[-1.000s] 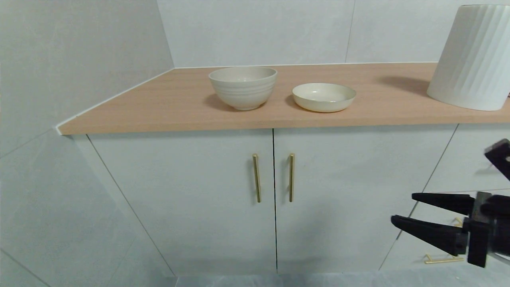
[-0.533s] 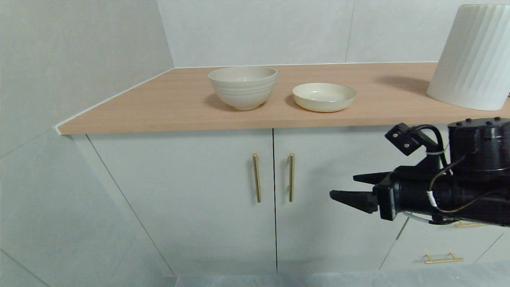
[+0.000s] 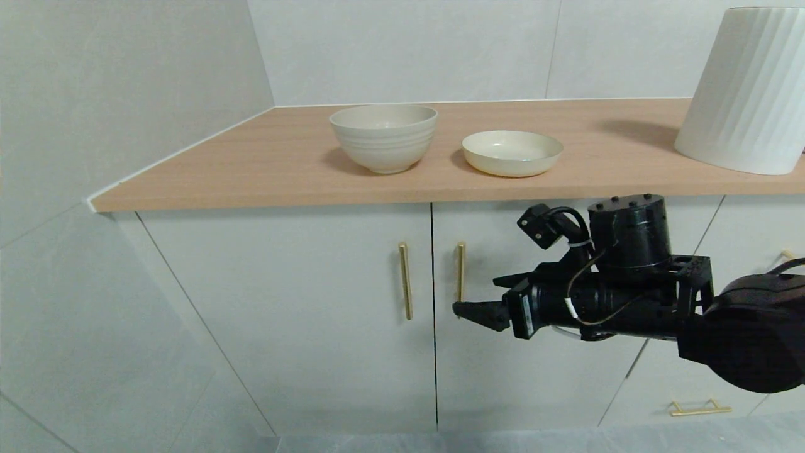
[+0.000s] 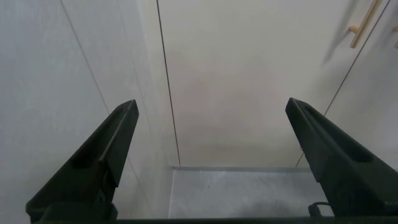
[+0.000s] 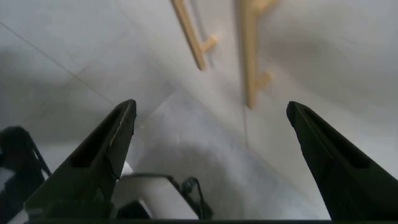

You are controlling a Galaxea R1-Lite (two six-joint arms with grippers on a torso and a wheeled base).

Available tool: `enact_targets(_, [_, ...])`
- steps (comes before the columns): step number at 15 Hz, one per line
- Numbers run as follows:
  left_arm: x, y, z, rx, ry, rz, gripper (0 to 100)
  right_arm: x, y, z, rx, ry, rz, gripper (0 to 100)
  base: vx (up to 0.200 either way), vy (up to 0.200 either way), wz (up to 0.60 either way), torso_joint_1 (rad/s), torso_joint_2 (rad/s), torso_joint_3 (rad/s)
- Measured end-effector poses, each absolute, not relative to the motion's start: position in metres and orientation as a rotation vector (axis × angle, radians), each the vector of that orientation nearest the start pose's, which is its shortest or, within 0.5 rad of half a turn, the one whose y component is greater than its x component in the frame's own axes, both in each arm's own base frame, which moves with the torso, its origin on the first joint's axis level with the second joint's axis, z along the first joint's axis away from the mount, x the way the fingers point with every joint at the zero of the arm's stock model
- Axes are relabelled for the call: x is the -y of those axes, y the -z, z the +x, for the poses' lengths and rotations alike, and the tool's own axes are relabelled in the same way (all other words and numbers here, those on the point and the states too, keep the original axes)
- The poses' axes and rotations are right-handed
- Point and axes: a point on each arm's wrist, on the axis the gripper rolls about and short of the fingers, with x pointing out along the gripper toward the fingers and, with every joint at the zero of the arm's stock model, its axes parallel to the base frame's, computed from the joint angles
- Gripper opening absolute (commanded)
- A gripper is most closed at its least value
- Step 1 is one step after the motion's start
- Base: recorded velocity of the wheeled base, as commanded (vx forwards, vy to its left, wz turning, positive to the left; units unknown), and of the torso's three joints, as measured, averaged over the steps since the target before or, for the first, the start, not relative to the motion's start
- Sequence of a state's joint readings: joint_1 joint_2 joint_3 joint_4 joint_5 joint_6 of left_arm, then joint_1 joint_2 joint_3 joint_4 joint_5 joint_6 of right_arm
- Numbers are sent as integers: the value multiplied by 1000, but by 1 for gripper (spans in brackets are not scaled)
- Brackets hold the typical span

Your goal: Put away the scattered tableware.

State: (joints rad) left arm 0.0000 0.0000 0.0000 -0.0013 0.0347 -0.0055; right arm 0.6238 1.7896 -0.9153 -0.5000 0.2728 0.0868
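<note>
Tableware: a ribbed bowl [image 3: 383,137] and a shallow dish [image 3: 512,152] stand upright and side by side, apart from each other, on the wooden counter [image 3: 251,170]. Neither is held.

Below them are two closed cabinet doors, each with a vertical brass bar at the centre seam: the left-door handle [image 3: 405,281] and the right-door handle [image 3: 461,280].

The right hand [image 3: 477,296] is level with the lower part of the right-door handle, its jaws spread and empty. From the head view its leading fingertip [image 3: 458,309] looks to reach the bar; I cannot tell whether they touch. In the right wrist view the bar [image 5: 251,56] lies ahead, within the span of the jaws.

The left hand [image 4: 211,112] is open and empty, held back from the cabinet front, facing the left door and the floor.

Judgement: the step in hand is opening the right door to make storage room.

- Bring the bar fully between the fingers before closing.
- Grip mid-bar, not at the tip, so it does not slip out.
- Pull along the door's swing, hinge presumably on the outer side, not straight back.
- Hold the forearm outside the door's path and below the counter edge.
</note>
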Motion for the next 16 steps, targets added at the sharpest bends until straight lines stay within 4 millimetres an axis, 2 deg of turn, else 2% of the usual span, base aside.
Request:
enact_targets(3, [-1, -76, -23, 1, -35, -6, 100, -212, -163, 268, -405, -880, 78, 100, 0, 0, 0, 0, 0, 0])
enact_targets(8, [-1, -76, -23, 1, -35, -6, 100, -222, -149, 280, -361, -848, 111, 100, 0, 0, 0, 0, 0, 0])
enact_targets(16, [-1, -76, -23, 2, -35, -6, 100, -239, -140, 281, -321, -876, 176, 100, 0, 0, 0, 0, 0, 0])
